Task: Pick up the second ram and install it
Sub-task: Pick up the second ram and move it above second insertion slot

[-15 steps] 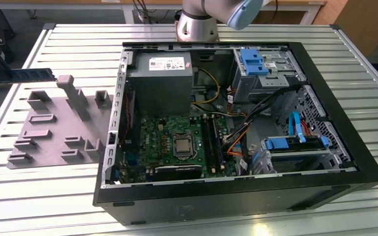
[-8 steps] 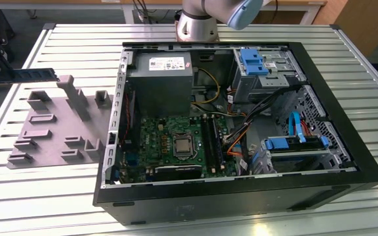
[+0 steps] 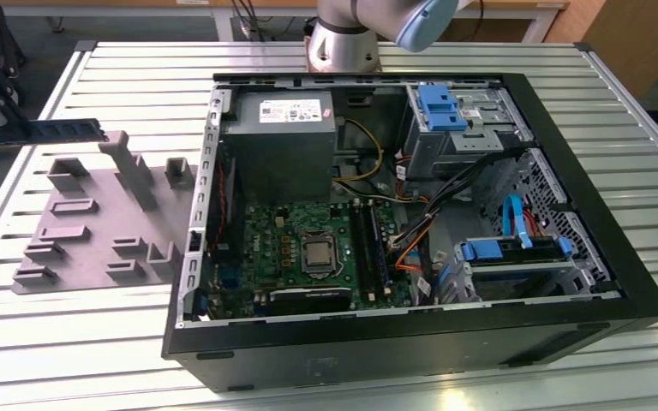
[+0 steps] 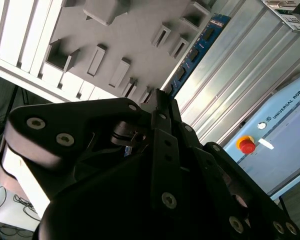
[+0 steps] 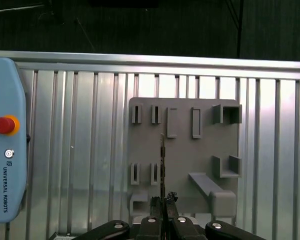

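Slatted metal counter (image 3: 78, 342) carries an open computer case (image 3: 421, 351) lying on its side. A grey holder plate (image 3: 89, 223) sits just beside it, toward the exterior view's left.

Tool (image 5: 163, 204) is closed on the ram stick (image 3: 66, 130), gripping it near its middle. The stick is clear of the plate, held in the air over it and roughly level in the exterior view.

First wrist view: I see the stick edge-on, a thin line running out from the tool across the plate.

Second wrist view: its blue face with dark chips shows, reaching out along the plate's edge with the slats beyond.

The stick is well apart from the motherboard (image 3: 295, 248) and the black memory slots (image 3: 369, 244) inside the case.

Pale blue control pendant (image 5: 5, 140) lies on the counter beside the plate.
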You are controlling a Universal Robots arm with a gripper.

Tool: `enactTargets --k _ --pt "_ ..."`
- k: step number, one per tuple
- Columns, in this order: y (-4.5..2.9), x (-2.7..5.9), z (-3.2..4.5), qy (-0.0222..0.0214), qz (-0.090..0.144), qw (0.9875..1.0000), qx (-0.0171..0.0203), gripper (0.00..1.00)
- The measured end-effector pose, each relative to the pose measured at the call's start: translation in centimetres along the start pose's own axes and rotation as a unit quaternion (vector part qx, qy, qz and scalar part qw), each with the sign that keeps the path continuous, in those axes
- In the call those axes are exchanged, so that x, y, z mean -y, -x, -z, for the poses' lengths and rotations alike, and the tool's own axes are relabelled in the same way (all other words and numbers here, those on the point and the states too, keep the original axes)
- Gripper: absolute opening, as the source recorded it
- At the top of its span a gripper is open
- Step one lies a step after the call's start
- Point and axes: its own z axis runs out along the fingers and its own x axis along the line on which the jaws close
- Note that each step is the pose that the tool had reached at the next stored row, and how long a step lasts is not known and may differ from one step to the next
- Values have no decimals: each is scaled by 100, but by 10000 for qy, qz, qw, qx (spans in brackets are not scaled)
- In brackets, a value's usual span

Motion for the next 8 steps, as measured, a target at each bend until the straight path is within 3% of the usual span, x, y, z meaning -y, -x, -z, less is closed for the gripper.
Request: enactTargets --k 8 --pt "-1 40 1 0 0 10000 0 14"
